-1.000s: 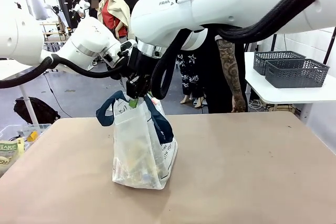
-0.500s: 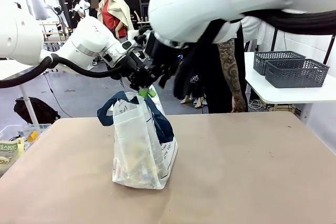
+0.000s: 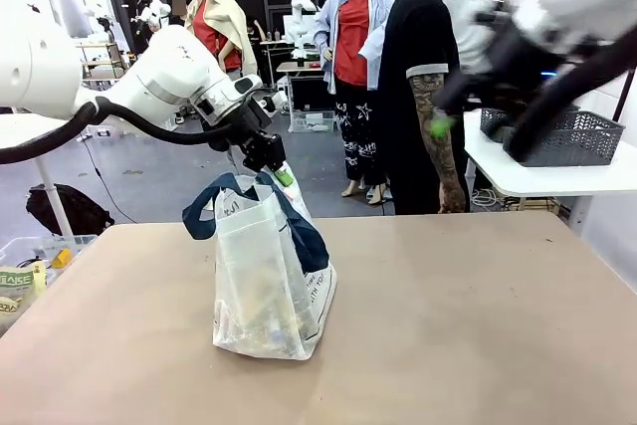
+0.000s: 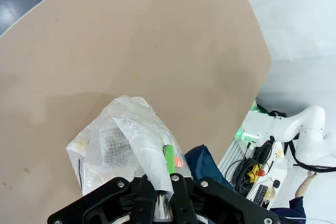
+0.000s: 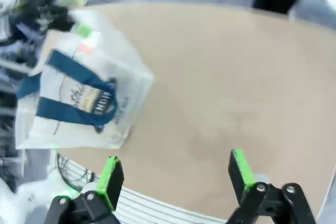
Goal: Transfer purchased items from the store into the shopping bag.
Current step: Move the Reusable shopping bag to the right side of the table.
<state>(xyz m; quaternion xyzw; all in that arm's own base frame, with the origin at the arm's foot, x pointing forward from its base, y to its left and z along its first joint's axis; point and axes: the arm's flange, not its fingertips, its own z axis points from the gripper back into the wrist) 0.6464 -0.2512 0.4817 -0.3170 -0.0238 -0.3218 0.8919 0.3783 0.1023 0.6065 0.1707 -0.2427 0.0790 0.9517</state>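
The left end effector (image 3: 271,161) is clenched on the top edge of the bag (image 3: 269,276), holding it upright on the counter (image 3: 448,325) left of centre. The left wrist view shows the fingers (image 4: 149,198) pinching the plastic at the bag (image 4: 126,140) mouth. Contents inside are indistinct. To the right, the right end effector (image 5: 173,174) is released, its green pads (image 5: 111,174) spread wide, well apart from the bag (image 5: 84,103). Grey baskets (image 3: 562,136) sit on a side counter at far right.

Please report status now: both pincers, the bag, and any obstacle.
Left pincer shut on shopping bag top edge. Right pincer open, empty, away from bag. Bag upright on table. Nothing in the way.
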